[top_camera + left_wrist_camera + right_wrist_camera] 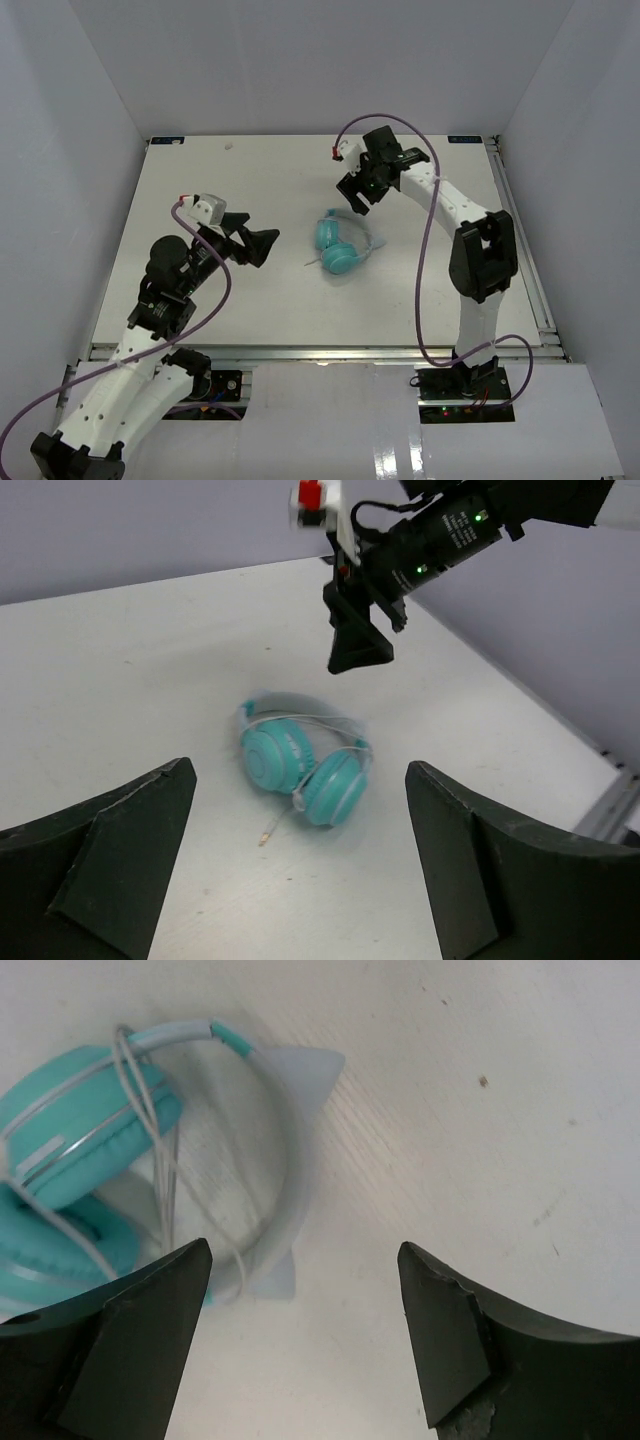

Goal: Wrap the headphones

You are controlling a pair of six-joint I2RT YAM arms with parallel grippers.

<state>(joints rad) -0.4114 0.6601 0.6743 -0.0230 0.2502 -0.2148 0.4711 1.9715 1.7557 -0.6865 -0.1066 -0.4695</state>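
Note:
The teal headphones (338, 245) lie flat near the middle of the table, earcups folded side by side, pale headband (290, 1150) arched behind them. Their thin whitish cord (150, 1150) is looped around the cups and band, and its plug end (268, 830) trails onto the table. My left gripper (262, 246) hovers open to the left of them, nothing between its fingers. My right gripper (358, 190) hangs open just behind and above the headband, holding nothing. In the left wrist view the headphones (300, 765) sit ahead of the gripper (300, 790), under the right arm.
The white table (230, 300) is walled in by pale panels at the back and sides. A metal rail (320, 352) runs along the near edge and another down the right side. Purple arm cables (428, 290) loop beside the right arm.

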